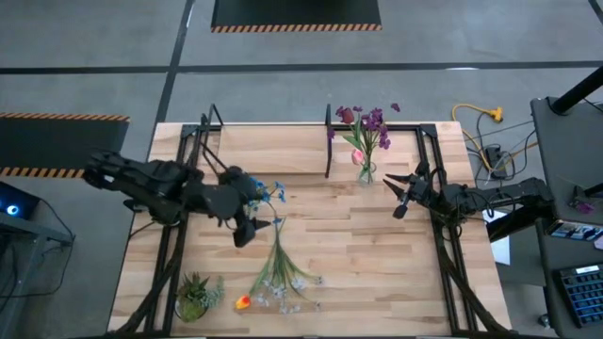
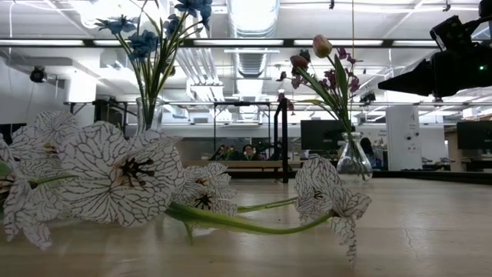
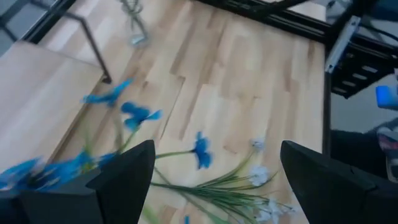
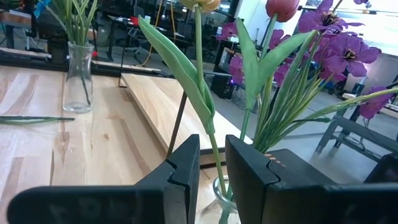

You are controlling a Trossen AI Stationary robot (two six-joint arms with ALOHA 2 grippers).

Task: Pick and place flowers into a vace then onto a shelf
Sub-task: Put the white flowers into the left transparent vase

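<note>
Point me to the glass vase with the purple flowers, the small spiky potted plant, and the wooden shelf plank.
Clear glass vase holding purple flowers (image 1: 365,173): high view, on its glass body.
Small spiky green potted plant (image 1: 194,296): high view, on its leaves.
Light wooden shelf plank (image 1: 268,149): high view, on a bare stretch of board.

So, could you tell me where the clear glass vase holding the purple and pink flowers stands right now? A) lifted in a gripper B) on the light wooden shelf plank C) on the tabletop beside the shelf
C: the clear glass vase of purple and pink flowers stands on the tabletop, just off the shelf plank.
</note>
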